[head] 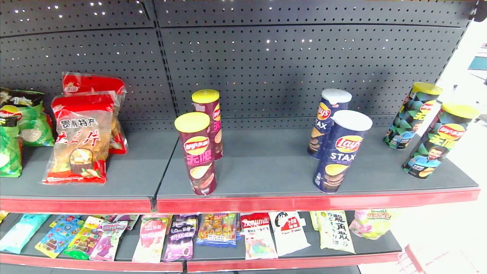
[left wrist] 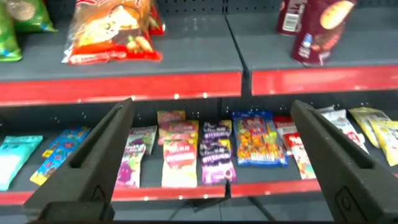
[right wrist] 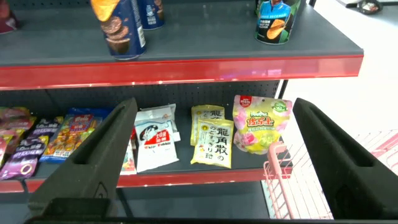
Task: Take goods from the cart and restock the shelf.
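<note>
The upper shelf [head: 266,167] carries pairs of chip cans: two maroon ones [head: 196,154], two dark blue ones [head: 340,152] and two green-black ones with yellow lids [head: 437,142]. A corner of the pink wire cart [right wrist: 298,186] sits low at the right, beside the lower shelf. My left gripper [left wrist: 211,106] is open and holds nothing, facing the lower shelf below the maroon can [left wrist: 317,31]. My right gripper [right wrist: 216,102] is also open and holds nothing, facing the lower shelf under the blue can [right wrist: 121,28].
Red snack bags [head: 81,140] and green bags [head: 15,129] stand at the upper shelf's left. Several flat packets [head: 217,230] lie along the lower shelf. Bare shelf shows between the can pairs. The pegboard back wall [head: 285,68] closes the rear.
</note>
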{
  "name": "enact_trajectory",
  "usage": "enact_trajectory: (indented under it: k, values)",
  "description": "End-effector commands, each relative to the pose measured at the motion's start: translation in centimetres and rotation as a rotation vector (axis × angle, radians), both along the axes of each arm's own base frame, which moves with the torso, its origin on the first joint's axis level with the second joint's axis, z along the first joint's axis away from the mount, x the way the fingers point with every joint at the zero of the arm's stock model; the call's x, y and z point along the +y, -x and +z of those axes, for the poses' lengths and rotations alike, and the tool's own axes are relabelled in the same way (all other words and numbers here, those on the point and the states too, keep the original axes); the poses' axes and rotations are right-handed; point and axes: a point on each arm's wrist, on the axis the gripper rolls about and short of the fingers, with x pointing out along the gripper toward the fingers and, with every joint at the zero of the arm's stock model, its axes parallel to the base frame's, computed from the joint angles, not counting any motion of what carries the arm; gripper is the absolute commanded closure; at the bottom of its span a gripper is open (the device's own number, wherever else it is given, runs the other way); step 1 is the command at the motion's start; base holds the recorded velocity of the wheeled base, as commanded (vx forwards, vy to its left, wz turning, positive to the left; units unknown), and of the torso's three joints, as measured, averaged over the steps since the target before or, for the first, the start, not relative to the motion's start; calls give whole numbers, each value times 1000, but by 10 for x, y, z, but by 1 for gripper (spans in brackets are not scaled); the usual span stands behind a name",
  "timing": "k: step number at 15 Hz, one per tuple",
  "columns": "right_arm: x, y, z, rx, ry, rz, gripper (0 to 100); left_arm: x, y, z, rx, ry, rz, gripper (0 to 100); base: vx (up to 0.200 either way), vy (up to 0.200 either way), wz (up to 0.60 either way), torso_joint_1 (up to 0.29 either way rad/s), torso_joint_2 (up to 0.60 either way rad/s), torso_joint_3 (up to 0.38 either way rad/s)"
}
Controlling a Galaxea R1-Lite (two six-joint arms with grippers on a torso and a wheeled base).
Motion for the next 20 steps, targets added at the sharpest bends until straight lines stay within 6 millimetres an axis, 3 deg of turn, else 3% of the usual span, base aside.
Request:
enact_trajectory:
  k: [1,6,11,14,20]
  values:
    - [0,0,0,2,2,1,0,0,0,0,1,-1,1,0,0,-200,0,2,2,7]
    - [0,0,0,2,2,1,0,0,0,0,1,-1,0,0,0,-200,0,6,1,0]
    - [0,0,0,2,2,1,0,0,0,0,-1,1,1,0,0,0,0,0,0,0]
    - [0,0,0,2,2,-1,0,0,0,0,-1,1,1,0,200,0,0,-2,-1,5]
    - [0,0,0,2,0,-1,0,0,0,0,-1,2,1,0,0,0,0,0,0,0]
